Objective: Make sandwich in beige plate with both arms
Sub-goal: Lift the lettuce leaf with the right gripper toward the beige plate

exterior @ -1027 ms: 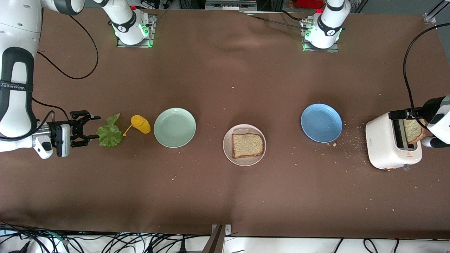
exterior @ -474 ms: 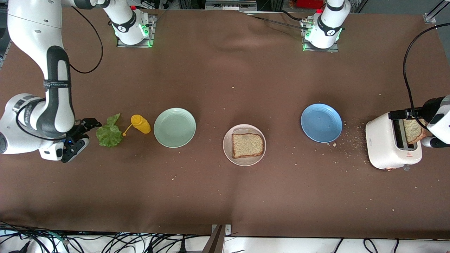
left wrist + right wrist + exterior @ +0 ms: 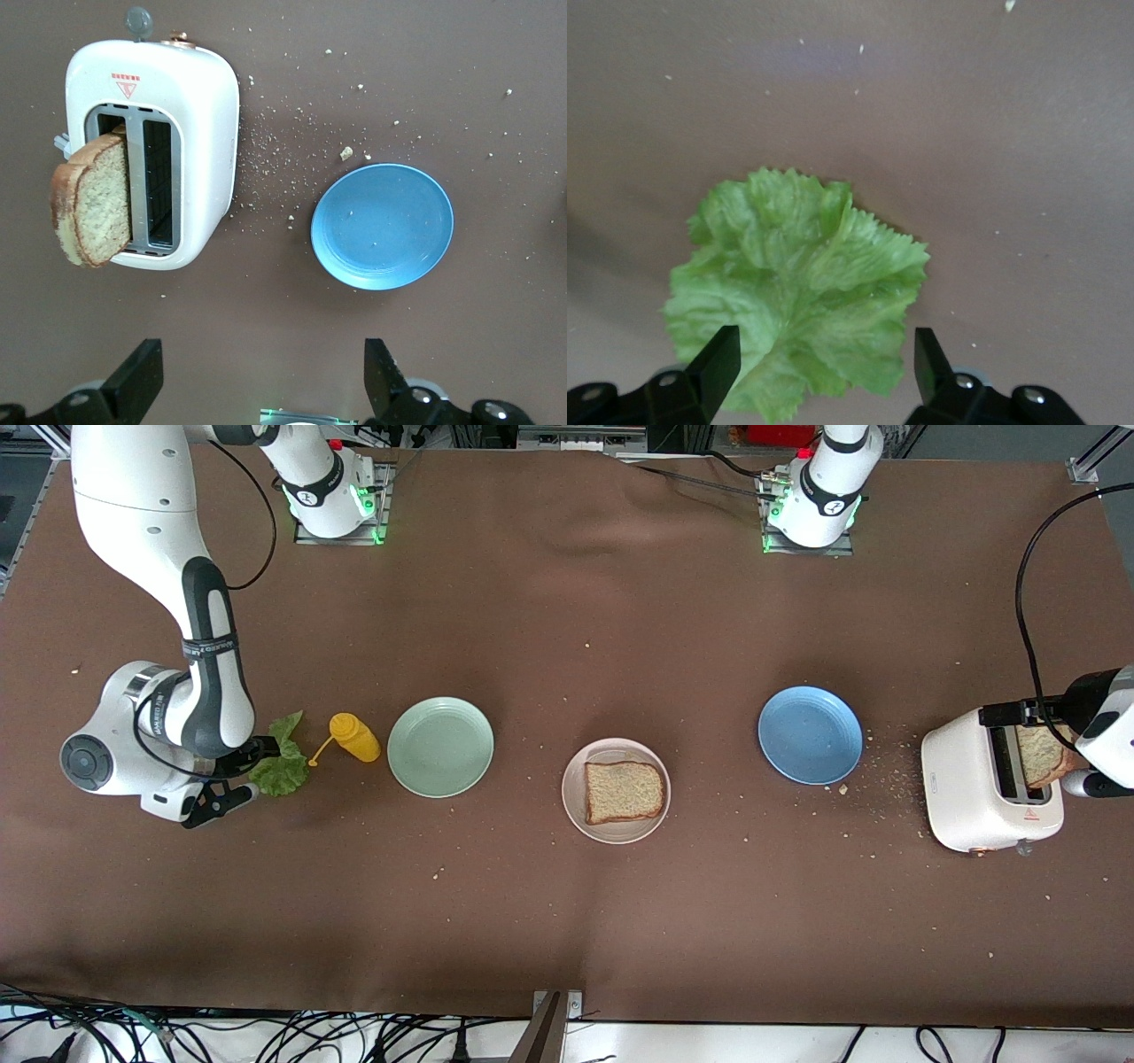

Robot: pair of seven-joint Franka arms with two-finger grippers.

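The right gripper hangs over the crinkled green lettuce leaf at the right arm's end of the brown cloth table; its black fingers stand apart with the leaf edge between them, not closed on it. Just beside the leaf, at 3 o'clock from it in the front view, lies a yellow squeeze bottle on its side, then a round mint-green plate. The beige plate, round with a raised rim, is at 4 o'clock from the green one and carries one square slice of speckled brown bread. A smooth blue plate is at 2 o'clock from it, with crumbs around. The white rounded toaster holds a second slice standing out of its slot. The left gripper waits over the table near the toaster, fingers wide open and empty.
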